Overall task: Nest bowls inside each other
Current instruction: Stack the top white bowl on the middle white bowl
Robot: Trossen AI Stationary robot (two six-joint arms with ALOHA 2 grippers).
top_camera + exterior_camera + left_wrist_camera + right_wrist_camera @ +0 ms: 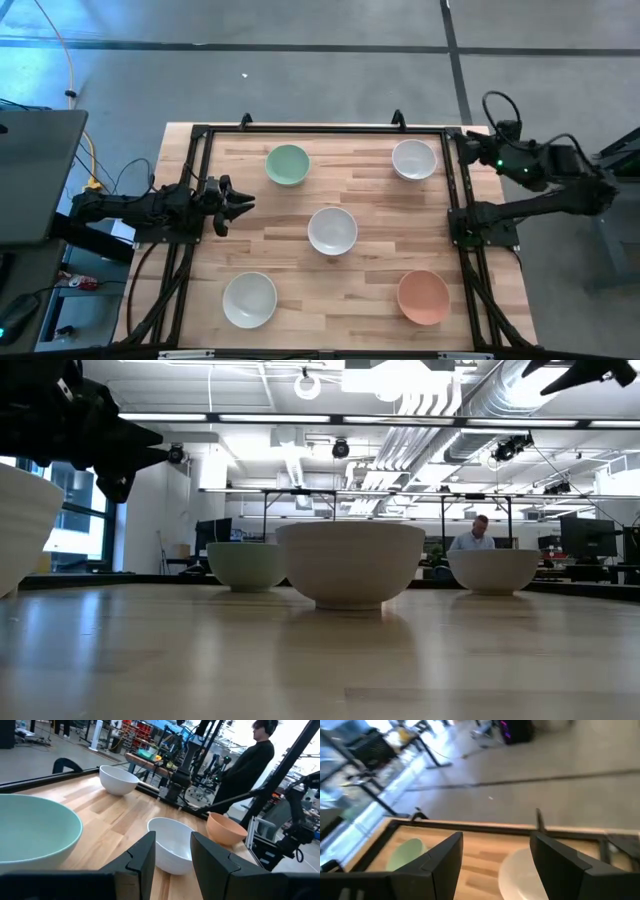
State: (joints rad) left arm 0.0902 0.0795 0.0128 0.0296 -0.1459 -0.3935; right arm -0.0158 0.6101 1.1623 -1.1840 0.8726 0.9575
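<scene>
Five small round bowls sit upright and apart on a pale wooden butcher-block table [330, 300], each with nothing inside. The pale green bowl [287, 165] is at the far left, a white bowl [414, 159] at the far right, another white bowl [332, 230] in the middle, an off-white bowl [249, 300] at the near left, and the salmon-orange bowl [423, 296] at the near right. The left gripper [240, 203], fingers spread narrowly and holding nothing, hovers at the table's left edge, pointing toward the middle bowl. The right gripper [495, 865], fingers spread wide and holding nothing, sits at the far right corner, near the far-right white bowl.
</scene>
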